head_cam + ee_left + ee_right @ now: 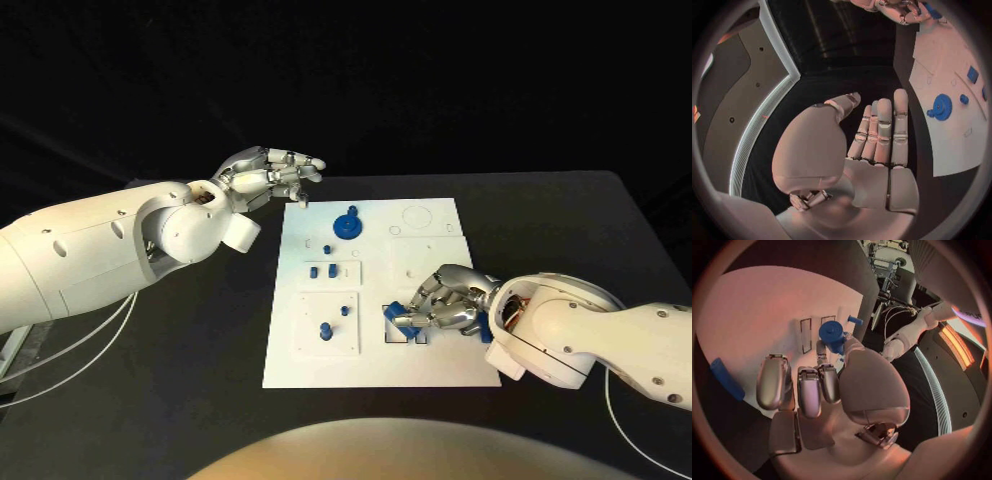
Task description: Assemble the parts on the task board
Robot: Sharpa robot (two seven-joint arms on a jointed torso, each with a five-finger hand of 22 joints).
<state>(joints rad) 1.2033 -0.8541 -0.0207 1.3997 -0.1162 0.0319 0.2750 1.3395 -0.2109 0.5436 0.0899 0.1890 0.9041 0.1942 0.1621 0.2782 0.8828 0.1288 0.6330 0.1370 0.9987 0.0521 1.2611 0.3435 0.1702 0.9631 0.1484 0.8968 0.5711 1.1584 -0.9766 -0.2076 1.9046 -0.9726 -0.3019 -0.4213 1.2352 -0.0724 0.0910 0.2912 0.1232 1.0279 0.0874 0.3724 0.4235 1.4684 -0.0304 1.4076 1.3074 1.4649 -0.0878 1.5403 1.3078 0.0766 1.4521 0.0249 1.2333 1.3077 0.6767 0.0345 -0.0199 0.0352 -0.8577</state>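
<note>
We see the task board (378, 365), a white rectangular plate lying flat in the middle of the black worktop (577, 220), its face divided into several raised square panels. Near its far end stands a blue gear (348, 225) with a toothed rim and a small knob at its edge; we count one of these. On the middle panel sit two small blue blocks (322, 270) side by side, and on the near-left panel two small blue pegs (333, 326), one near the other. At the near-right panel the right hand (441, 305) is raised over the board, its fingers curled over blue pieces; the right wrist view shows a round blue part (832, 333) pinched at its fingertips, over two narrow slots in the board. The left hand (271, 172) hovers beside the board's far-left corner, grasping nothing, its fingers straight and close together in the left wrist view.
</note>
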